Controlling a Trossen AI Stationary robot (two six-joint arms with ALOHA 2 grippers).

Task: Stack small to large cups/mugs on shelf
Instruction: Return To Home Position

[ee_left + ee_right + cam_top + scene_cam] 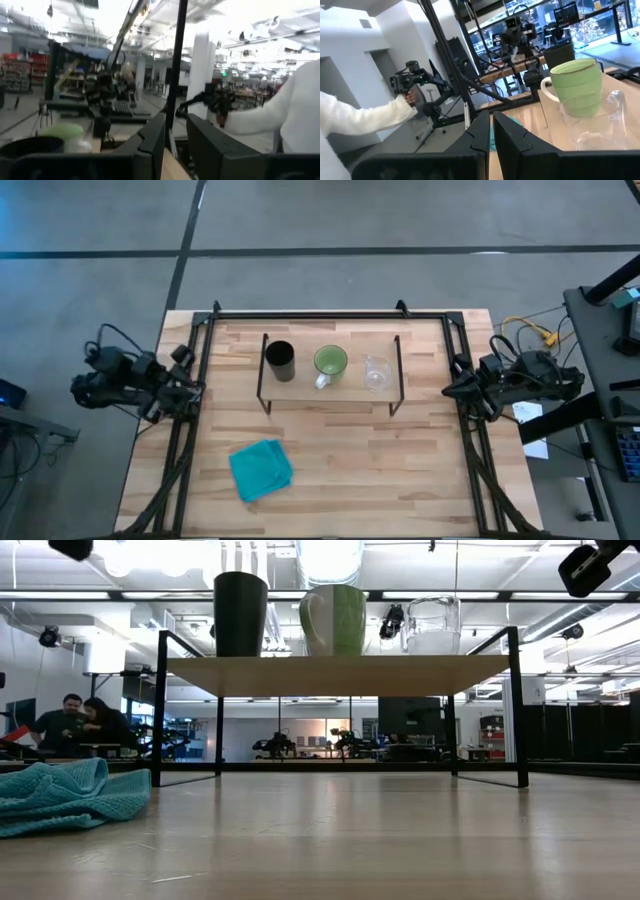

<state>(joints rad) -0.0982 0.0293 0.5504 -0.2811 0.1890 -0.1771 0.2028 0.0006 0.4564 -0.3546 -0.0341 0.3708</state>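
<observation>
The shelf [330, 392] stands mid-table on thin black legs, its wood board [340, 675] level. On the board, each on its base, stand in a row a black cup [280, 361] [240, 615], a green mug [330, 363] [333, 620] with a white handle, and a clear glass cup [376, 372] [432, 625]. My left gripper [197, 388] [176, 137] moves at the table's left edge, fingers a little apart and empty. My right gripper [447, 390] [490, 132] waits at the right edge, shut and empty, with the glass cup [597, 125] and the mug [575, 87] ahead of it.
A teal folded cloth [262, 470] [60, 795] lies on the table's near left part. The black table frame [330, 313] runs along the far edge and both sides. A person's white sleeve [295, 110] [360, 120] shows beyond the table.
</observation>
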